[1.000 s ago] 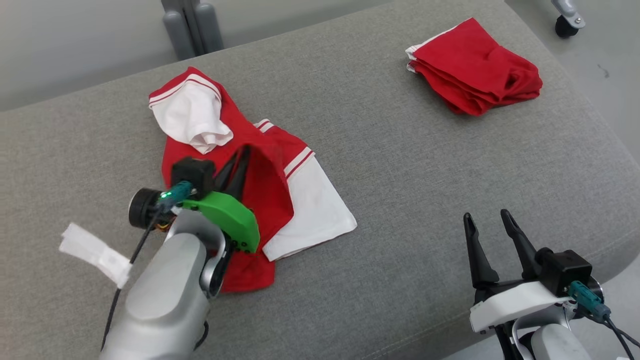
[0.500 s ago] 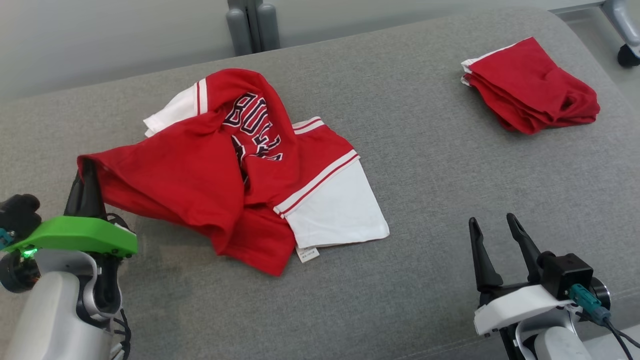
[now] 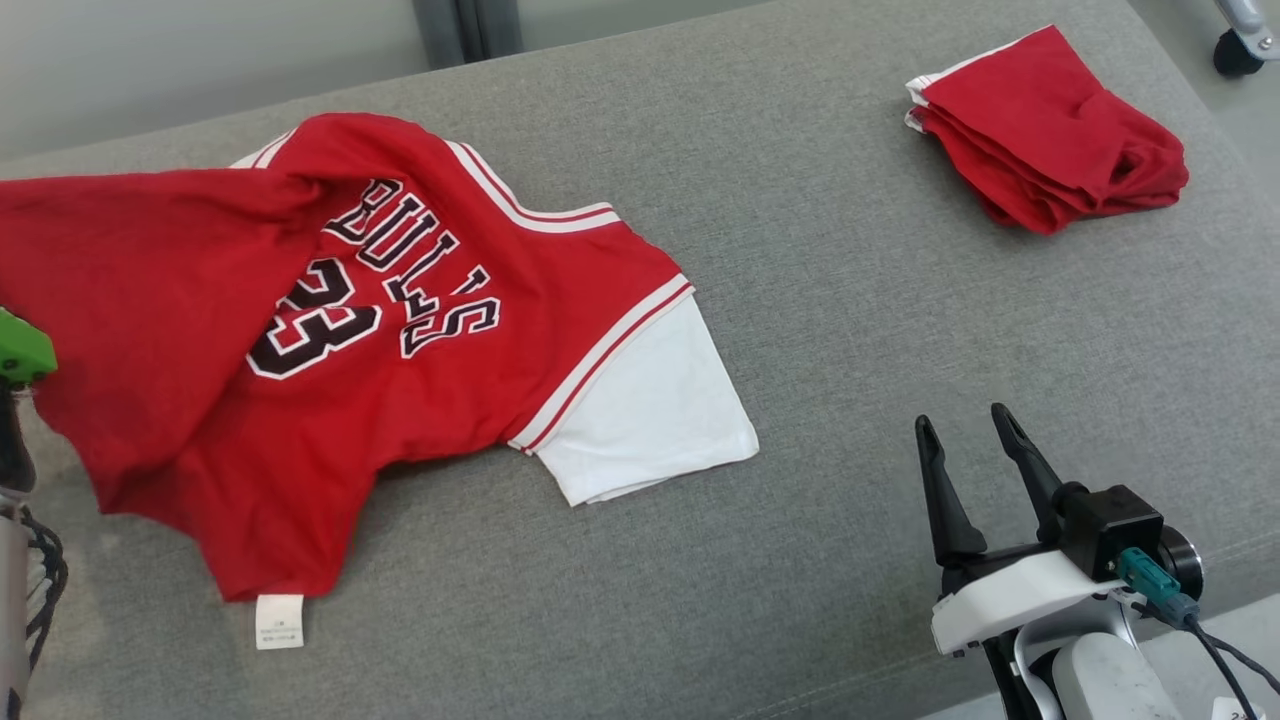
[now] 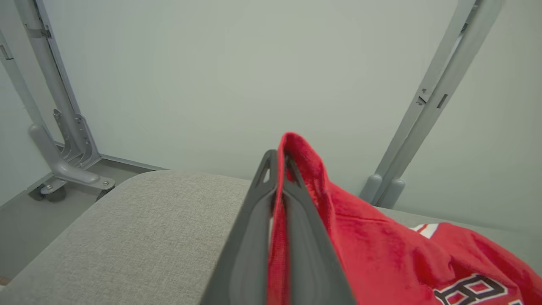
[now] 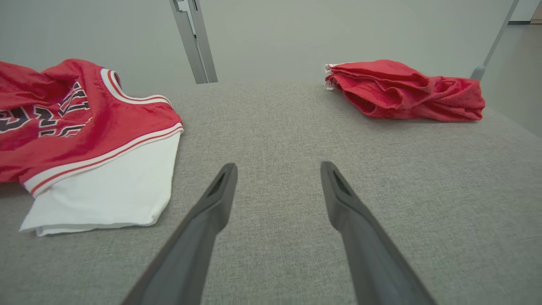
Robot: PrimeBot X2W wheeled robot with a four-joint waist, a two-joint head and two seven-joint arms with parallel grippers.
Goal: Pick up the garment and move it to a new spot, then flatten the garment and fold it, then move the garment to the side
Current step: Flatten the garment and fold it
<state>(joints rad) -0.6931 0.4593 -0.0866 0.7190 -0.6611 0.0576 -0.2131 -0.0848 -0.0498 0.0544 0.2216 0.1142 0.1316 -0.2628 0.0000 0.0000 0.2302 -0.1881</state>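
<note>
**benchwatcher:** Two grippers, only one busy. The left gripper (image 4: 279,160) has its fingers pressed together on a red edge of the jersey (image 3: 380,330), with the cloth sandwiched right between them. Why grab it way out at the edge?

**foldnerd:** My guess is that a pinch at the edge lets the rest trail and spread over the grey cushion (image 3: 820,300) instead of bunching. In the head view the held part is lifted at the far left, while the number side and the white sleeve (image 3: 650,430) lie on the cushion, left of the middle. A little label (image 3: 279,620) sticks out at the near hem.

**benchwatcher:** And the right gripper (image 3: 960,420)?

**foldnerd:** Its fingers are spread wide with nothing in them. It sits low at the near right, well apart from the jersey — probably so it doesn't snag the cloth, and it's handy once flattening needs a second corner.

**benchwatcher:** What about that folded pile (image 3: 1050,130) at the far right?

**foldnerd:** Looks like another red garment already folded and set aside, so this one wants a spot clear of it. I'd call this the moving step — the jersey's rumpled, so it isn't flattened yet.
</note>
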